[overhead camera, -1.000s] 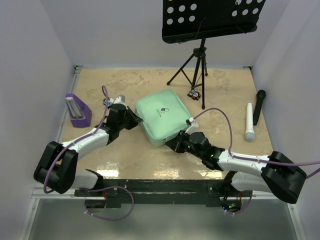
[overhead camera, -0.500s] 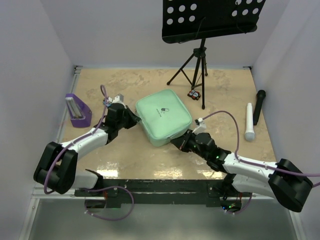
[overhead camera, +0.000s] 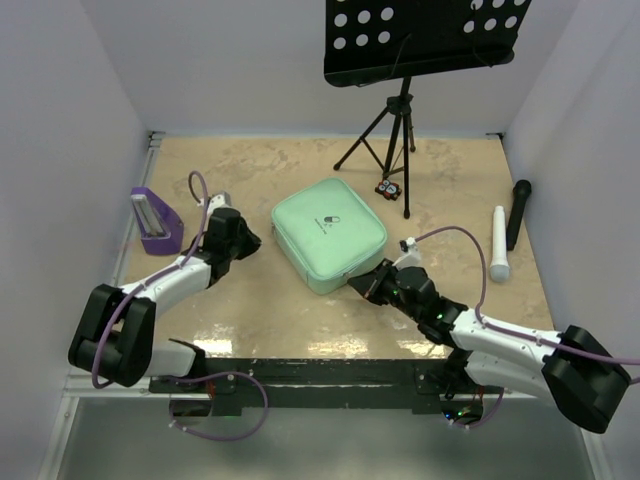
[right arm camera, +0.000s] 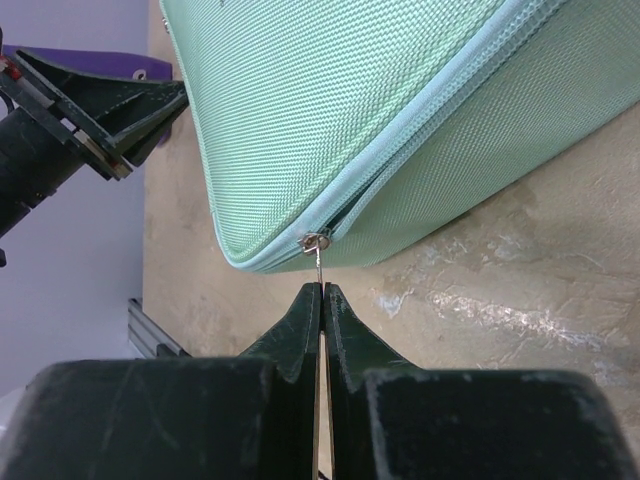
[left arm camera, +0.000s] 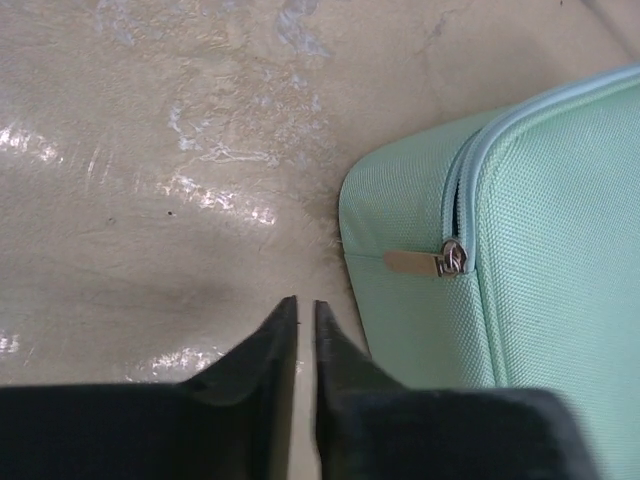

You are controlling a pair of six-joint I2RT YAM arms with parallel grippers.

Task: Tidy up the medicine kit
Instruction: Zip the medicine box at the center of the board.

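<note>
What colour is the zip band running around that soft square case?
Pale blue zip band, set against the mint-green case; it shows best in the right wrist view.

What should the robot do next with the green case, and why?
Probably the right gripper should pull the zip tab round the corner of the case: it pinches the tab, and the zip past that corner looks closed.
</note>
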